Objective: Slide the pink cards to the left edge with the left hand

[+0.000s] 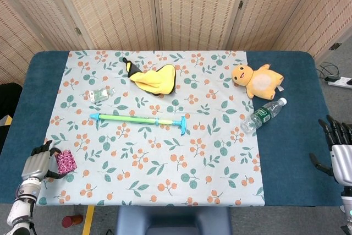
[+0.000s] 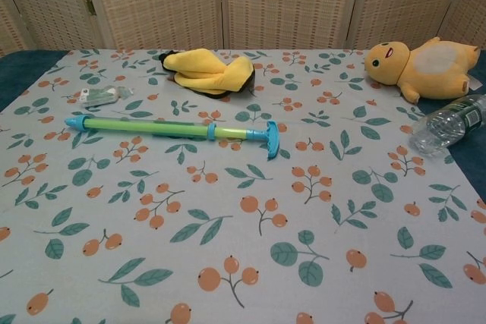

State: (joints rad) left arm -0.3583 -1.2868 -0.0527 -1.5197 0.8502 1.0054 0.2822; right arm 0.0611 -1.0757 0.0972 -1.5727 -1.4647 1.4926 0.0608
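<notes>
Water squirter (image 1: pixel 138 119), yellow plush (image 1: pixel 152 77), bottle (image 1: pixel 263 115)

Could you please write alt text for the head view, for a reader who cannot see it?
At the table's near left corner, the robot's left hand touches the pink cards on a floral tablecloth. Further back lie a green toy pump, a yellow cloth, a plush duck and a water bottle; the right hand rests open at the right edge.

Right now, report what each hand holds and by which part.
The left hand pinches the pink cards by their left side, at the cloth's left edge. The right hand holds nothing, its fingers apart.
</notes>
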